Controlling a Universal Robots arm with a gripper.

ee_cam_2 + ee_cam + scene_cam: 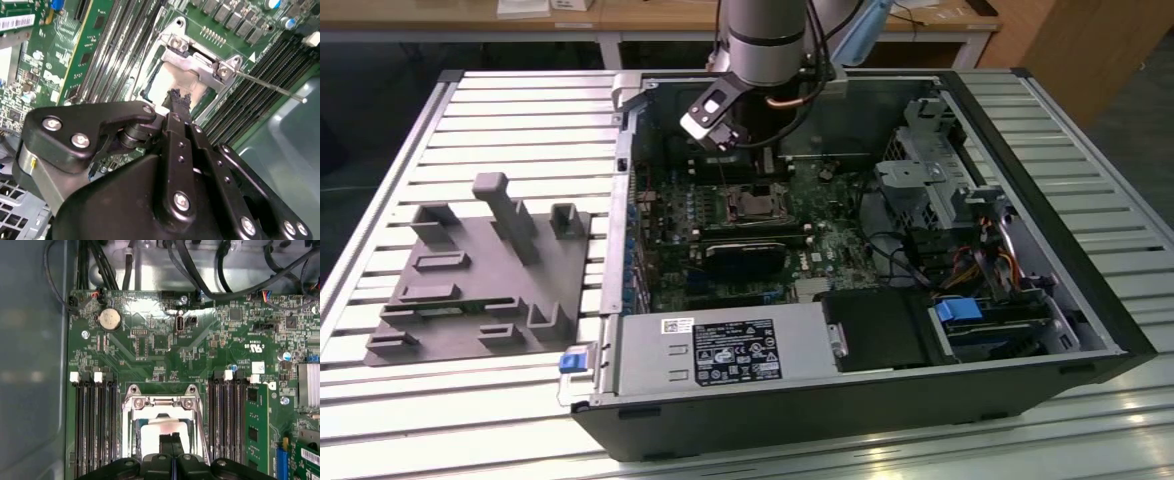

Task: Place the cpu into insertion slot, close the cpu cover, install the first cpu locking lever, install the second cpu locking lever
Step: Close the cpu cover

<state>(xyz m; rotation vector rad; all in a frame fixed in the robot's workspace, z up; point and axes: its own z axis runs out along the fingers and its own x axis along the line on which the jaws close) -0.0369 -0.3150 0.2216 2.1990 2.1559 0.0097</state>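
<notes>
The cpu (pixel 150 432) shows as a pale silver square lying in the insertion slot (pixel 754 206) on the green board. It also shows pale under the fingertips in the second wrist view (pixel 161 84). The cpu cover (pixel 160 402), a silvery frame with screws (pixel 194 62), lies around the chip. A thin metal locking lever (pixel 270 86) juts out sideways from the cover's corner. My gripper (pixel 171 440) hangs right over the chip's middle, its black fingers shut together with nothing between them (pixel 180 97). In the exterior view the gripper (pixel 755 170) reaches down into the open case.
Long black memory slots (pixel 95 425) flank the socket, with a green memory stick (pixel 257 425) in one. Cables (pixel 225 270) run along the case wall. A black block (pixel 747 258) sits beside the socket. A grey fixture (pixel 480 270) lies outside the case on the slatted table.
</notes>
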